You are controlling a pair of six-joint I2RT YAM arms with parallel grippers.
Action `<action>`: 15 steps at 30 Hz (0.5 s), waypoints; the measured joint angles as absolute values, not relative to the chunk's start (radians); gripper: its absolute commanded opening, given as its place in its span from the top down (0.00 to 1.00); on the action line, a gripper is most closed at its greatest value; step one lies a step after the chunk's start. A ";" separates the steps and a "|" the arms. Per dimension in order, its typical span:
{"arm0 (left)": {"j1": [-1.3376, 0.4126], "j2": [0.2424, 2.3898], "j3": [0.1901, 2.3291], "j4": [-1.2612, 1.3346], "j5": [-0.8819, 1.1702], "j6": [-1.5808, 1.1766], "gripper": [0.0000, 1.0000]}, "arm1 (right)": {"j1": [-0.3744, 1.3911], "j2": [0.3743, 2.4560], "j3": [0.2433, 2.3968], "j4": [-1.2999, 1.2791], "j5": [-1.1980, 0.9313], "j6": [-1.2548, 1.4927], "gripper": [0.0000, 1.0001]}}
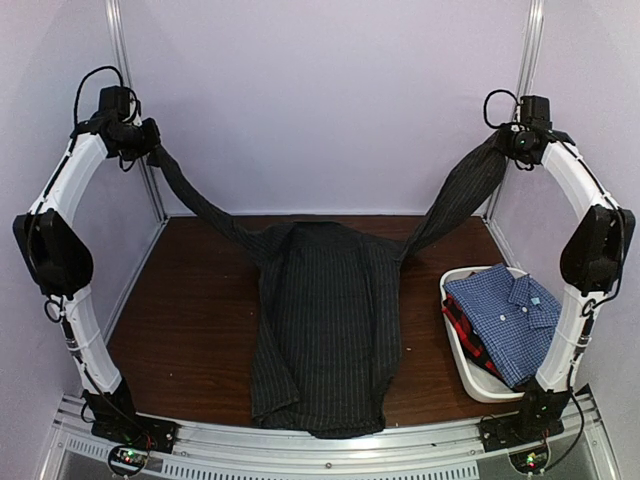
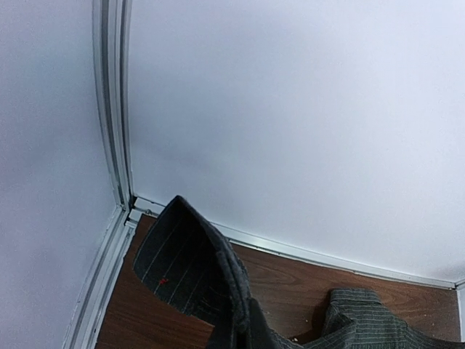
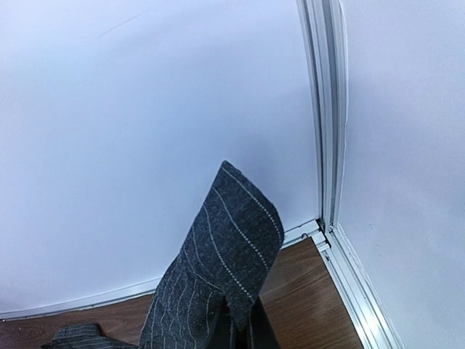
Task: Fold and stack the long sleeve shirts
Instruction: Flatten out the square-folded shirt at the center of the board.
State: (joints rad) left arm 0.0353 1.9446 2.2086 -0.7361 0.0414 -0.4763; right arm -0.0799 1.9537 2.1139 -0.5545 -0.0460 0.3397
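Top external view: a black pinstriped button-up cloth shirt (image 1: 325, 320) lies spread on the brown wooden counter (image 1: 190, 320), with its hem at the near edge. The left gripper (image 1: 150, 143) and right gripper (image 1: 508, 142) are each clamped on a sleeve end, held high and wide apart. At right, a white plastic tub (image 1: 470, 378) holds a folded blue-white checked shirt (image 1: 505, 315) over a red-and-dark shirt (image 1: 460, 322).

black pinstriped shirt (image 1: 325, 320): matt woven cloth | table (image 1: 190, 320): smooth dark wood | tub (image 1: 478, 386): smooth white plastic

no readable text, labels or signs
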 measured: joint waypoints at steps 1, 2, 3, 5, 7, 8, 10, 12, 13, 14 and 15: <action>0.040 1.948 2.222 -0.741 0.039 -0.473 1.00 | -0.086 1.957 2.128 -0.558 -0.046 0.340 0.99; 0.044 1.952 2.233 -0.746 0.037 -0.469 1.00 | -0.091 1.961 2.140 -0.560 -0.047 0.339 0.99; 0.047 1.956 2.244 -0.751 0.035 -0.467 1.00 | -0.096 1.965 2.148 -0.560 -0.048 0.339 0.98; 0.054 1.963 2.264 -0.765 0.031 -0.461 1.00 | -0.103 1.974 2.157 -0.563 -0.050 0.338 0.98; 0.060 1.967 2.274 -0.772 0.028 -0.458 1.00 | -0.106 1.981 2.158 -0.567 -0.053 0.336 0.98; 0.061 1.969 2.279 -0.778 0.027 -0.456 1.00 | -0.107 1.986 2.158 -0.569 -0.056 0.336 0.98; 0.064 1.972 2.285 -0.781 0.025 -0.454 1.00 | -0.108 1.995 2.158 -0.573 -0.063 0.335 0.98; 0.065 1.972 2.285 -0.783 0.023 -0.453 1.00 | -0.107 2.004 2.158 -0.576 -0.071 0.335 0.98; 0.065 1.972 2.285 -0.784 0.021 -0.452 1.00 | -0.107 2.009 2.158 -0.578 -0.074 0.335 0.98; 0.065 1.972 2.285 -0.785 0.014 -0.450 1.00 | -0.107 2.011 2.158 -0.581 -0.075 0.335 0.98; 0.065 1.972 2.285 -0.787 0.007 -0.448 1.00 | -0.108 2.012 2.158 -0.585 -0.076 0.334 0.98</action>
